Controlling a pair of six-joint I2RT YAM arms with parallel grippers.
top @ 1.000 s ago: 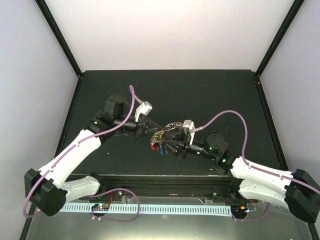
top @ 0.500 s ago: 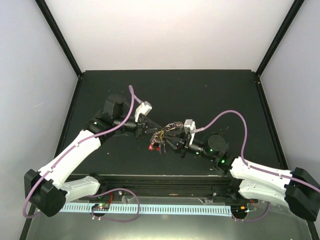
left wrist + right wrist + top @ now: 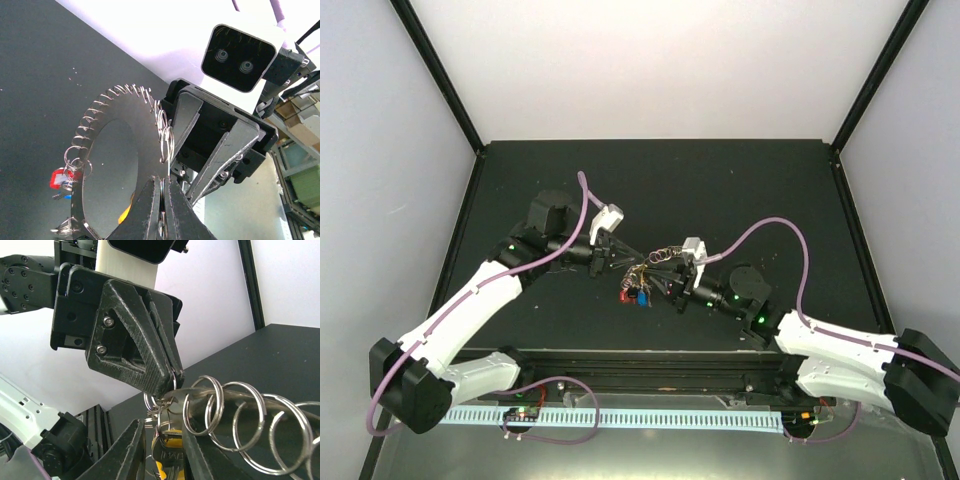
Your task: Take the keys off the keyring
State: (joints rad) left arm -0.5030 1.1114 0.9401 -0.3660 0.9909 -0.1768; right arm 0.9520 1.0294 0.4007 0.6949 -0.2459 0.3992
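Keys (image 3: 638, 292) hang in a bunch just below the middle of the overhead frame, dangling under the keyring (image 3: 132, 110). It looks to be held up off the tabletop (image 3: 740, 190) between the two arms. Up close the keyring is a flat dark hoop with loads of little split rings (image 3: 120, 91) strung along its rim. The coloured bits hang from those, like the red tag (image 3: 59, 178) at lower left of the left wrist view.

The left gripper (image 3: 161, 200) has its fingers pinched tight on the hoop's rim at the bottom of its own view, so it's basically the vise here. The right gripper (image 3: 162, 452) comes in from the opposite side with fingers narrow. The hanging bunch sits in the gap, including a yellowish key head (image 3: 167, 462). Can't tell if it's actually squeezing or just straddling them.

My read: one arm anchors the ring so the other can work a single key loose. Nothing looks off the ring yet. The hard part will be isolating one key from that tangle.
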